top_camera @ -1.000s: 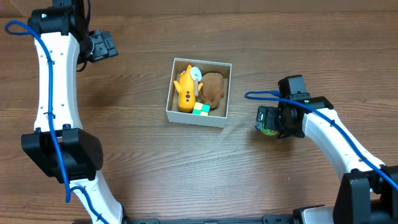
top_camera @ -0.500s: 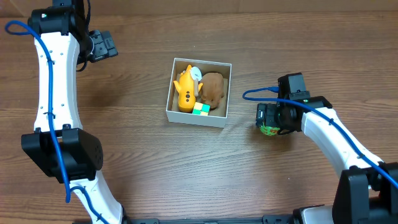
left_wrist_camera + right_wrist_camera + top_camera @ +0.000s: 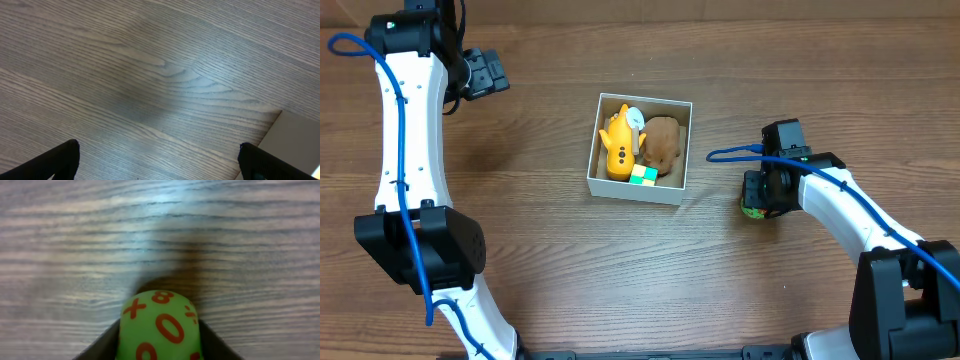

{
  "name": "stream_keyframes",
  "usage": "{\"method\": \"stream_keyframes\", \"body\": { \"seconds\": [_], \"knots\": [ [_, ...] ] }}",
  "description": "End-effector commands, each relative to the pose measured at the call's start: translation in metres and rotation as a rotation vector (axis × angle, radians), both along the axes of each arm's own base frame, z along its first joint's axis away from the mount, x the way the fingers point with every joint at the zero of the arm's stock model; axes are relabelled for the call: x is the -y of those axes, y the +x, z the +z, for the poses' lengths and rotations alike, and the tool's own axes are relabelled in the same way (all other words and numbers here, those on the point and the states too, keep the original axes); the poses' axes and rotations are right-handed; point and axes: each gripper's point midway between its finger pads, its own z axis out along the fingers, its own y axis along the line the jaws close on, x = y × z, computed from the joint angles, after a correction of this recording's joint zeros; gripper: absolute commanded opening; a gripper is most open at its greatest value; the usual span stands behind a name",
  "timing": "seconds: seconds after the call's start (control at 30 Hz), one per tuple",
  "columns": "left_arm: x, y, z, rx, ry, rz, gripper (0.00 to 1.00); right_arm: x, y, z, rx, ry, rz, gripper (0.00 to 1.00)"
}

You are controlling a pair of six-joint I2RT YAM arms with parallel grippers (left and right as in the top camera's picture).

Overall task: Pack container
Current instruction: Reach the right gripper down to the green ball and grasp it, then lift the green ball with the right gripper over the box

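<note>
The container [image 3: 636, 188], a small white-walled square box, stands mid-table. Inside it lie a yellow toy [image 3: 617, 146], a brown plush [image 3: 663, 143] and a green-and-yellow block [image 3: 642, 175]. To its right my right gripper [image 3: 756, 196] points down at the table. In the right wrist view the right gripper [image 3: 159, 342] is shut on a green rounded toy [image 3: 159, 322] with red numbers, both jaws pressed to its sides. The green toy [image 3: 752, 211] rests on the wood. Far to the upper left my left gripper [image 3: 490, 72] hangs open and empty, and the left gripper [image 3: 160, 160] shows only bare wood between its fingers [image 3: 60, 160].
A pale corner of the container [image 3: 300, 137] shows at the right edge of the left wrist view. The wooden table [image 3: 570, 270] spreads all round the box. Blue cables run along both white arms.
My right gripper's jaws have closed in from wide open onto the green toy, with the wrist shifting slightly left. The left arm has not moved.
</note>
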Motion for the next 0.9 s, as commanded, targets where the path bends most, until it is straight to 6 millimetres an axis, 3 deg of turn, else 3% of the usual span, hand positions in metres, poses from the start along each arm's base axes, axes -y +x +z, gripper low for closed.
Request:
{"method": "stream_keyframes", "body": {
  "seconds": [0.0, 0.13, 0.27, 0.37, 0.47, 0.6, 0.73, 0.87],
  "knots": [
    [0.000, 0.003, 0.004, 0.015, 0.003, -0.001, 1.00, 0.002, -0.002, 0.000, -0.011, -0.010, -0.009, 0.16],
    [0.000, 0.003, 0.004, 0.015, 0.003, -0.001, 1.00, 0.000, 0.012, 0.031, 0.017, -0.005, -0.005, 0.09],
    [0.000, 0.003, 0.004, 0.015, 0.003, -0.001, 1.00, -0.010, 0.031, 0.098, 0.082, 0.021, 0.030, 0.09],
    [0.000, 0.003, 0.004, 0.015, 0.003, -0.001, 1.00, -0.024, 0.040, 0.141, 0.138, 0.029, 0.073, 0.09],
    [0.000, 0.003, 0.004, 0.015, 0.003, -0.001, 1.00, -0.049, 0.043, 0.168, 0.188, 0.041, 0.140, 0.08],
    [0.000, 0.003, 0.004, 0.015, 0.003, -0.001, 1.00, -0.102, 0.035, 0.178, 0.232, 0.053, 0.304, 0.08],
    [0.000, 0.003, 0.004, 0.015, 0.003, -0.001, 1.00, -0.151, 0.022, 0.172, 0.262, 0.065, 0.434, 0.09],
    [0.000, 0.003, 0.004, 0.015, 0.003, -0.001, 1.00, -0.186, 0.017, 0.160, 0.304, 0.029, 0.518, 0.10]
  ]
}}
